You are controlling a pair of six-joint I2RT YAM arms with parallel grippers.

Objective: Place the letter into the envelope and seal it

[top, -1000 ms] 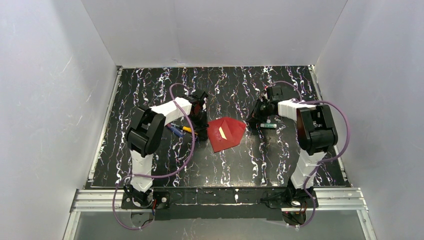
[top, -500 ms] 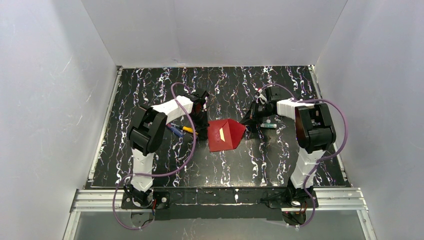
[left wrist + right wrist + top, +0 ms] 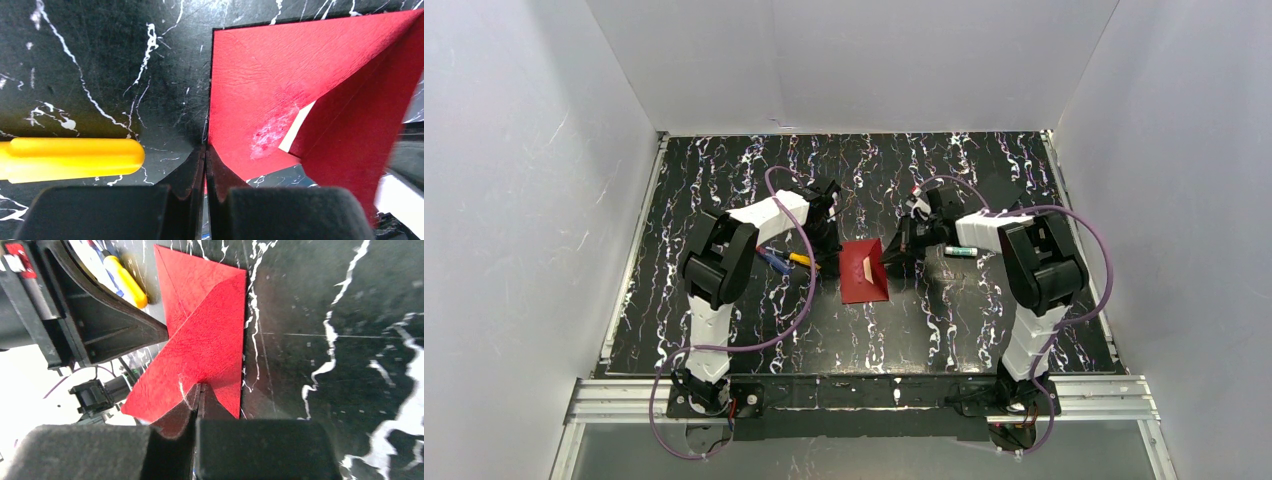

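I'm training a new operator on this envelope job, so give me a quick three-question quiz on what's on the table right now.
1. True or false: the envelope's flap lies flat and sealed.
2. Which arm's claw pushes on the flap's outer face? A. left B. right C. neither
3. Fill in: the pen's end nearest the envelope is ___ in colour.

Key
1. False. The flap stands raised, and a strip of the letter shows under it.
2. B. The right claw is pushing on the flap's outer face, while the left claw is shut on the envelope's left edge.
3. Yellow.
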